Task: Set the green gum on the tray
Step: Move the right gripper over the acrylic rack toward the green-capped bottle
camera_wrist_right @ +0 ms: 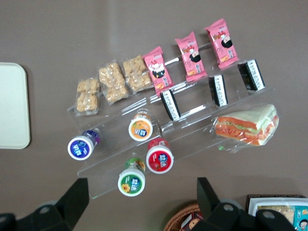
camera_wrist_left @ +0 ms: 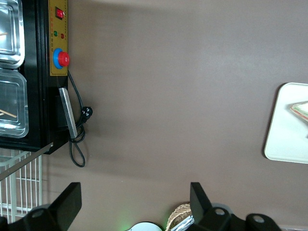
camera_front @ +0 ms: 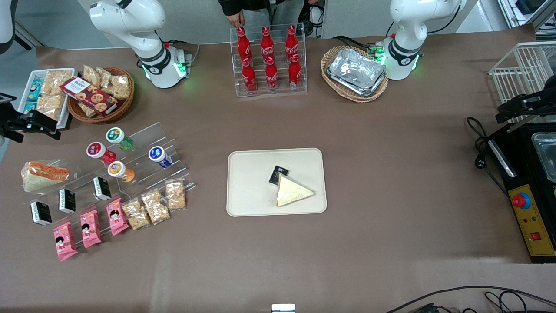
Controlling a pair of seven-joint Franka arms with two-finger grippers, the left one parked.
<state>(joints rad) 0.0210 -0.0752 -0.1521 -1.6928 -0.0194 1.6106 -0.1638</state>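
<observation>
Green gum (camera_wrist_right: 131, 179) under open end effector (camera_wrist_right: 143, 204)

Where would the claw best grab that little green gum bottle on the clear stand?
Probably from above, jaws closing across the round white cap or the neck just under it. The green gum stands cap-up on the clear stand, close beside the red-capped bottle. The open gripper hovers above it.

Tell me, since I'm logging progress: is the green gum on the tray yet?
No. The green gum sits on the clear rack, apart from the tray. The open claw hangs above it.
</observation>
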